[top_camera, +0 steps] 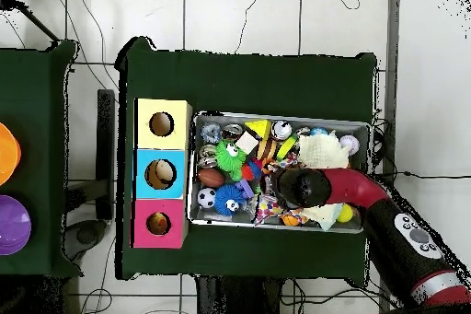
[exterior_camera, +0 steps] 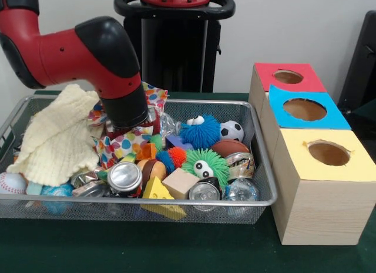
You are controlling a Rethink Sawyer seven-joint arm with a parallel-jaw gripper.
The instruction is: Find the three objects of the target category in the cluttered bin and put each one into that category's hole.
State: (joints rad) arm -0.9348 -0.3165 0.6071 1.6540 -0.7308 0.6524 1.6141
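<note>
Reaching down into the wire bin point(exterior_camera: 258, 145), the red arm point(exterior_camera: 70, 50) ends in a black wrist sunk among the clutter — the pincer itself is hidden under it, so I cannot tell whether it is open or holds anything. The wrist sits just above a spotted wrapper point(exterior_camera: 120, 145) toward the bin's far left. Left of it a cream cloth point(exterior_camera: 59, 138) lies heaped over that end, with a baseball point(exterior_camera: 10, 182) at the near left corner.

Right of the arm sit a blue fuzzy ball point(exterior_camera: 201, 132) with eyes, a small soccer ball point(exterior_camera: 232, 130) beside it and a brown ball point(exterior_camera: 229, 147) just nearer. A green fuzzy ball point(exterior_camera: 205, 163) lies in the middle; along the near wall are a can point(exterior_camera: 124, 178), a yellow wedge point(exterior_camera: 157, 194), a wooden block point(exterior_camera: 180, 182) and a second can point(exterior_camera: 204, 192).

On the green worktop point(exterior_camera: 176, 249), right of the bin, three boxes stand in a row, each with a round hole on top: red point(exterior_camera: 288, 77) farthest, blue point(exterior_camera: 304, 110) in the middle, yellow point(exterior_camera: 329, 153) nearest. From overhead, the boxes touch one another and stand just beside the bin.
</note>
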